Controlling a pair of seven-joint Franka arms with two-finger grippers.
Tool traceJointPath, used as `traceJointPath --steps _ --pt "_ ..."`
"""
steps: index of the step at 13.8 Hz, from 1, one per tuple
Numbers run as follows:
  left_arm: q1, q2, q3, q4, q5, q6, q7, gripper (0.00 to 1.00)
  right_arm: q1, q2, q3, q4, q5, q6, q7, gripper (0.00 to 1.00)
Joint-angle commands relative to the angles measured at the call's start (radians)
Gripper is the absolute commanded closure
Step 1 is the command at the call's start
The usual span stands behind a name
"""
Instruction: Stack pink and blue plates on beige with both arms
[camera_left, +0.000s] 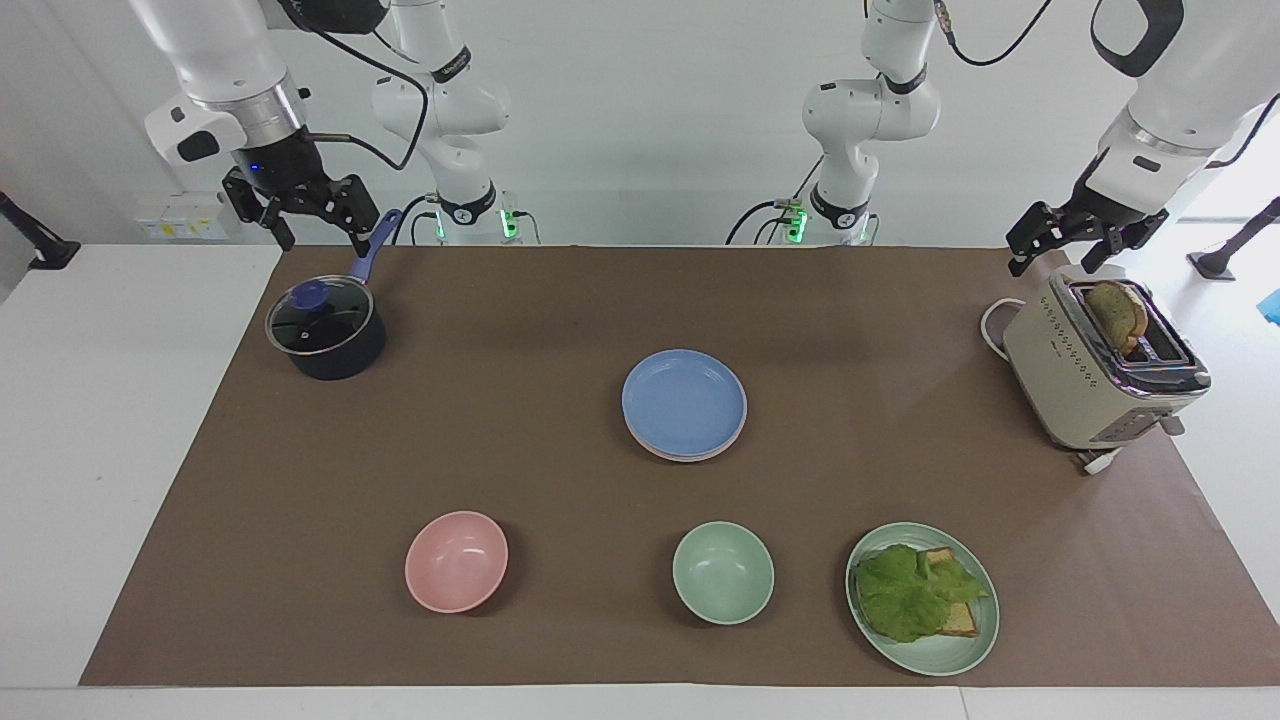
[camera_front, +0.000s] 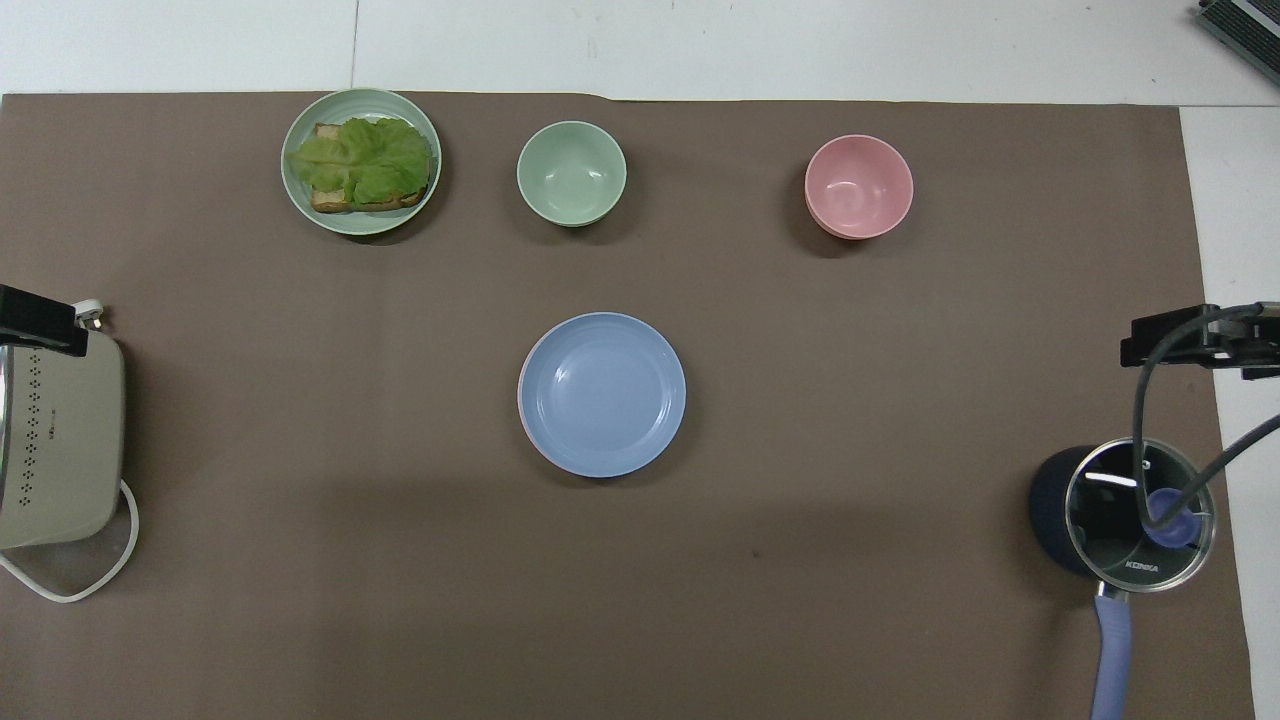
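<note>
The right gripper (camera_left: 307, 215) hangs with its fingers spread and nothing between them, up in the air near the dark lidded saucepan (camera_left: 326, 329) at the right arm's end of the table; its arm drops down steeply from above, wrist pointing nearly straight down. The left gripper (camera_left: 1063, 243) is likewise spread and empty, poised over the edge of the beige toaster (camera_left: 1095, 370) at the left arm's end, its arm slanting in from the outer side. Both are well apart from the plates. The blue plate (camera_left: 684, 402) sits in the middle of the brown mat (camera_left: 560, 300), lying on top of the stack; a thin rim of the pink plate (camera_left: 690, 457) peeks out just beneath it, and I cannot make out the beige plate under them for certain. Judging by the look, these are light, stiff, matte plates, not very slippery yet shallow, so the only real hold is the raised rim, pinched from the side with one finger under the lip. They sit flush and would slide easily if nudged. The stacking appears done. Farther from the robots stand a pink bowl (camera_left: 456, 560), a green bowl (camera_left: 723, 572) and a green plate (camera_left: 960, 655) with lettuce on bread.
</note>
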Motion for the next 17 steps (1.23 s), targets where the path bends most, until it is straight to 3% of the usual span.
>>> traceJointPath --steps 1,17 --pt "0.006 -0.021 -0.004 -0.024 0.005 0.002 0.000 0.00 0.008 -0.023 -0.008 -0.021 0.000 -0.007 -0.026 0.00" --pt "0.006 -0.021 -0.004 -0.024 0.007 0.002 0.000 0.00 0.006 -0.020 -0.012 -0.007 0.055 -0.058 -0.050 0.00"
